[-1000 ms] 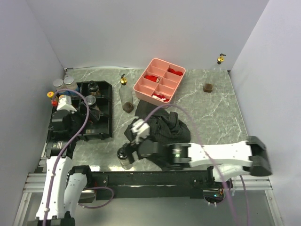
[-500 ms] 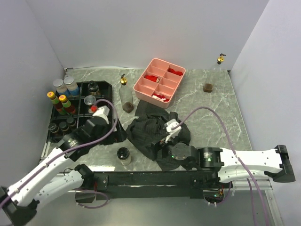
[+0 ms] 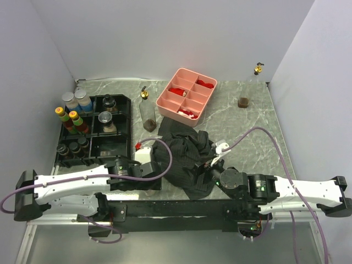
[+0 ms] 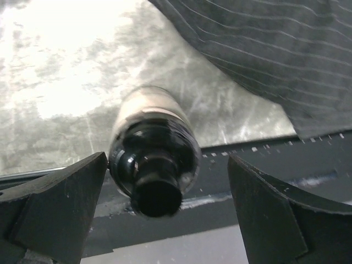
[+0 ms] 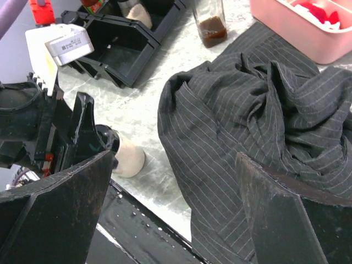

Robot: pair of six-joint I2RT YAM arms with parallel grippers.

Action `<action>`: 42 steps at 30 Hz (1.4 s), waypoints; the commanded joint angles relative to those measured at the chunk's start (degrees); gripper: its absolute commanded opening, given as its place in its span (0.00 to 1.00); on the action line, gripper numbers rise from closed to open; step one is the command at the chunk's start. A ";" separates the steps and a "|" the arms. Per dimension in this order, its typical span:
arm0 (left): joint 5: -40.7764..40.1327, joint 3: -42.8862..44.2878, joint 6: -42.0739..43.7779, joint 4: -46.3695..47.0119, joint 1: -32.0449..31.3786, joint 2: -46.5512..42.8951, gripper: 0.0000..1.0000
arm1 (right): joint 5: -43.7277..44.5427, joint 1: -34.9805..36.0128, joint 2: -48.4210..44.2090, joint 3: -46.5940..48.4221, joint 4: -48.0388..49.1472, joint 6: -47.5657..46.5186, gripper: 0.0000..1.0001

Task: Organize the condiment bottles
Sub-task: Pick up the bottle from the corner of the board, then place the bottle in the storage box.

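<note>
A small clear bottle with a black cap (image 4: 154, 165) stands at the table's near edge. It sits between the open fingers of my left gripper (image 4: 166, 165), closer to the left finger (image 4: 55, 209), and is not gripped. In the top view my left gripper (image 3: 146, 177) covers it. It also shows in the right wrist view (image 5: 124, 157). My right gripper (image 3: 208, 165) is open and empty above the black cloth (image 5: 253, 126). Several bottles stand in the black divided tray (image 3: 118, 146). A gold-capped bottle (image 3: 147, 113) stands beside that tray.
A pink divided tray (image 3: 187, 96) with red pieces sits at the back centre. A clear gold-capped bottle (image 3: 256, 70) with brown contents stands at the back right. The crumpled black cloth (image 3: 187, 159) lies mid-table. White walls enclose three sides.
My left arm swung from the black tray down to the near edge, over the black-capped bottle. My right arm drew back to the right, away from that bottle, over the cloth.
</note>
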 commanded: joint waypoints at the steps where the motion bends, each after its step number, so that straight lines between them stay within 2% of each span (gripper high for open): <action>1: -4.92 1.67 -4.54 -2.06 -0.57 1.23 0.96 | 1.31 0.35 -1.76 -1.05 -0.07 1.72 1.00; 4: -5.01 1.06 -5.33 -2.06 -0.57 1.32 0.93 | 1.40 0.35 -1.76 -0.87 -0.51 1.81 1.00; 7: -4.84 0.09 -5.95 -1.62 -0.57 -0.25 0.84 | 1.84 0.26 -1.76 -0.69 -0.78 1.81 1.00; 8: -4.75 -0.61 -6.04 -1.36 -0.57 -0.87 0.77 | 1.75 0.34 -1.85 -0.69 -0.60 1.73 1.00; 10: -4.31 -1.05 -6.30 -1.35 -0.57 -2.28 0.69 | 1.49 0.35 -1.94 -0.69 -0.34 1.64 1.00; 11: -4.22 -1.31 -6.21 -1.79 -0.57 -2.72 0.59 | 1.23 0.35 -1.85 -0.69 -0.16 1.72 1.00; 14: -5.01 -0.62 -7.09 -3.98 -0.57 -4.47 0.36 | 0.96 0.35 -2.11 -0.61 -0.68 1.99 1.00; 17: -6.85 1.22 -7.27 -6.01 -0.57 -5.97 0.28 | 1.05 0.35 -2.73 -0.69 -0.60 2.25 1.00; 21: -12.03 6.58 -7.27 -8.38 -0.39 -5.54 0.24 | 0.43 0.35 -3.35 -0.96 0.02 2.34 1.00; 22: -13.17 9.64 -6.92 -9.60 -0.22 -5.19 0.10 | 0.17 0.35 -3.43 -0.96 0.19 2.34 1.00; 23: -16.14 11.32 -6.74 -10.66 0.22 -4.75 0.01 | -0.01 0.35 -3.43 -0.96 0.10 2.34 1.00; 26: -18.19 17.39 -2.54 -10.86 5.48 -3.34 0.01 | -0.18 0.43 -3.35 -0.78 -0.25 2.52 1.00; 28: -16.80 20.20 5.01 -8.23 13.64 -3.51 0.01 | -0.36 0.35 -3.52 -0.87 -0.25 2.69 1.00; 29: -15.48 20.56 8.17 -3.60 17.06 -3.86 0.01 | -0.36 0.35 -3.61 -0.96 -0.25 2.78 1.00; 30: -11.55 20.92 14.73 -0.68 24.06 -4.47 0.01 | -0.45 0.35 -3.70 -1.13 -0.16 2.78 1.00; 32: -8.54 23.20 19.60 4.33 30.69 -4.39 0.01 | -0.62 0.35 -4.14 -1.40 -0.07 2.87 1.00; 33: -7.83 24.51 23.11 4.71 36.03 -3.00 0.01 | -0.80 0.35 -4.31 -1.66 -0.07 2.87 1.00; 35: -7.12 29.60 26.46 4.36 40.80 0.77 0.01 | -0.62 0.35 -4.93 -1.84 -0.33 2.78 1.00; 36: -6.77 31.01 27.70 4.71 45.18 2.01 0.01 | -0.62 0.35 -5.10 -1.92 -0.51 2.87 1.00; 38: -2.39 33.31 30.86 8.29 52.47 4.73 0.01 | -0.36 0.34 -5.80 -2.19 -0.60 2.78 1.00; 42: 7.54 35.94 33.60 15.49 61.91 8.96 0.01 | -1.32 0.26 -7.21 -3.42 0.98 2.34 1.00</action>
